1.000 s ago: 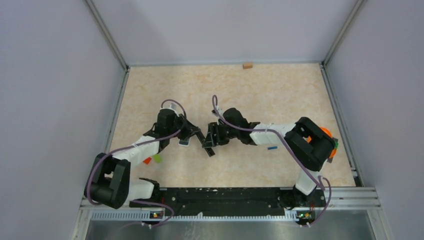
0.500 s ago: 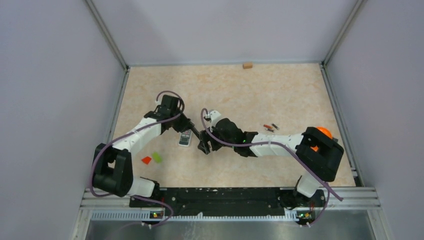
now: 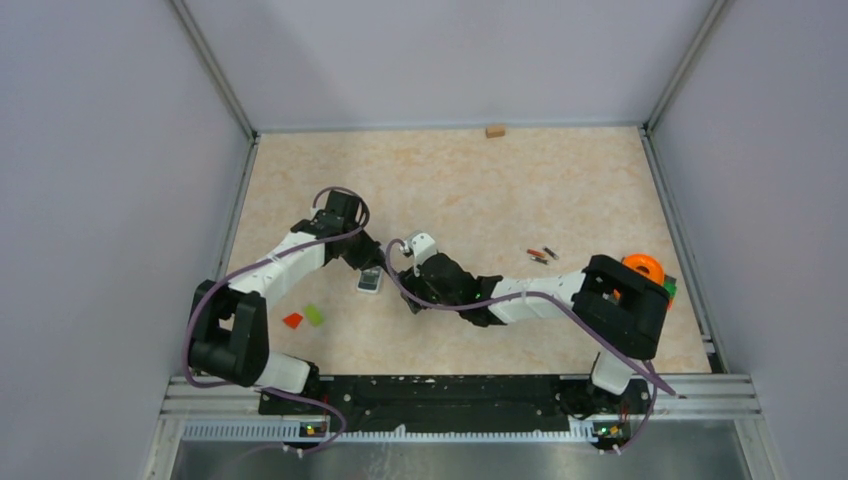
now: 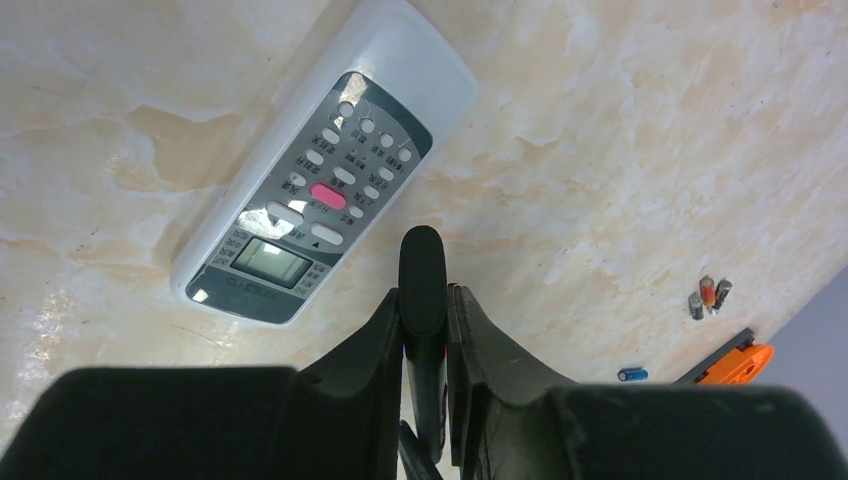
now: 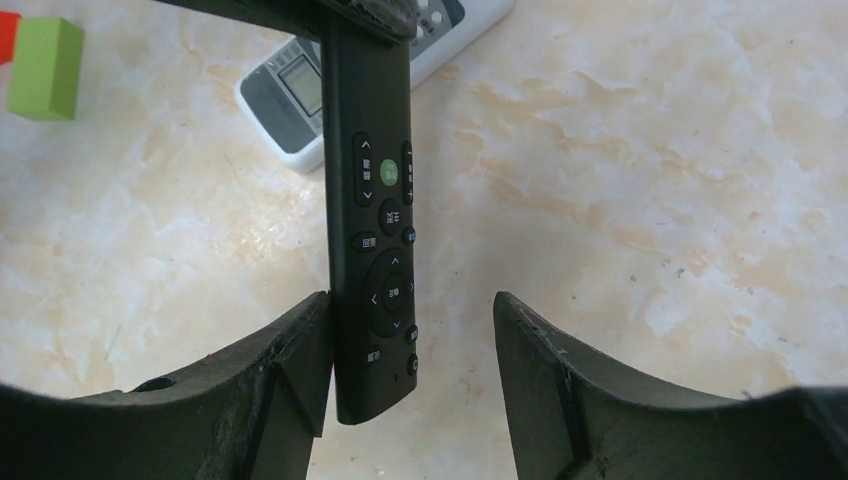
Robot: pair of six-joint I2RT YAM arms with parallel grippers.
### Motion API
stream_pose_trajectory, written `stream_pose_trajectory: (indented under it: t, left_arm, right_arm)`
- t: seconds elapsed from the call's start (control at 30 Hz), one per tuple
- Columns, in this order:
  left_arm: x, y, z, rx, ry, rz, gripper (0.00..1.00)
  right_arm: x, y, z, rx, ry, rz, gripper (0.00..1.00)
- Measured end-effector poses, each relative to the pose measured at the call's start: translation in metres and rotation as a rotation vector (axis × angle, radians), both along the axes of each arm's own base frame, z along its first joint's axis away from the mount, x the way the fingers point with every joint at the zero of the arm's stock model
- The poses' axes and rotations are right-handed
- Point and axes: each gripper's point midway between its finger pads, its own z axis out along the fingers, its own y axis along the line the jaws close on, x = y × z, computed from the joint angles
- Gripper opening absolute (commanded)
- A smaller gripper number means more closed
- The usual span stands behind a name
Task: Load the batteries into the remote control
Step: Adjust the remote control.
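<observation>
Left hand was clamped tight on the black remote in its own wrist view. The remote was held edge-on, and its rounded end poked out past the fingertips. Down on the worktop, the white remote lay face up with its screen and pink button showing. The red-and-dark batteries sat bunched together well to the right of the white remote. The blue battery lay alone, also far to its right, near an orange part at the frame edge.

Over to the right wrist view: the black remote came down from the top of the frame, buttons facing the camera. Its lower end sat between the jaws of the right hand, and those jaws stood apart. One finger was right up against the remote's edge; whether it touched, I could not tell. The other finger stood clear of it. The white remote lay partly hidden behind the black one. A green block was off to the left of the white remote, with a red block beside the green one.

From the top view, both hands met just right of the white remote. The red-and-dark batteries lay well to its right. The two blocks sat nearer the arm bases, left of it.
</observation>
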Motion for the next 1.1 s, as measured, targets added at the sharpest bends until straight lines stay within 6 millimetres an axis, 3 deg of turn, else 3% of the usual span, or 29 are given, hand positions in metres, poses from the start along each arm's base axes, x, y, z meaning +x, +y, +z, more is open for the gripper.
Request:
stream_pose_trajectory:
  t: [0.2, 0.37, 0.53, 0.6, 0.67, 0.73, 0.87, 0.93, 1.1]
  left_arm:
    - [0.000, 0.000, 0.000, -0.004, 0.002, 0.010, 0.00]
    - [0.002, 0.000, 0.001, -0.006, 0.001, 0.023, 0.00]
    - [0.003, 0.003, 0.000, 0.003, -0.001, 0.037, 0.00]
    - [0.003, 0.006, -0.001, 0.012, -0.003, 0.048, 0.11]
    - [0.001, 0.011, -0.001, 0.013, -0.010, 0.061, 0.36]
    - [-0.003, 0.015, 0.001, -0.005, -0.031, 0.077, 0.55]
    - [-0.009, 0.016, 0.028, -0.077, -0.142, 0.084, 0.89]
    - [-0.006, 0.017, 0.047, -0.090, -0.218, 0.075, 0.98]
    - [-0.002, 0.024, 0.084, -0.099, -0.365, 0.066, 0.99]
  right_arm:
    - [-0.003, 0.001, -0.018, -0.034, 0.016, 0.012, 0.50]
    - [-0.004, 0.006, -0.020, -0.017, 0.017, 0.013, 0.37]
    - [-0.003, 0.014, -0.022, -0.004, 0.003, 0.021, 0.01]
    - [-0.003, 0.019, -0.023, -0.011, -0.006, 0.031, 0.00]
    - [-0.002, 0.022, -0.024, -0.011, -0.007, 0.035, 0.00]
    - [-0.005, 0.024, -0.023, -0.004, -0.004, 0.040, 0.00]
    - [-0.004, 0.027, -0.018, 0.042, 0.029, 0.004, 0.00]
    - [-0.002, 0.026, -0.012, 0.064, 0.038, -0.012, 0.00]
    - [0.008, 0.021, 0.025, 0.182, 0.063, -0.046, 0.00]
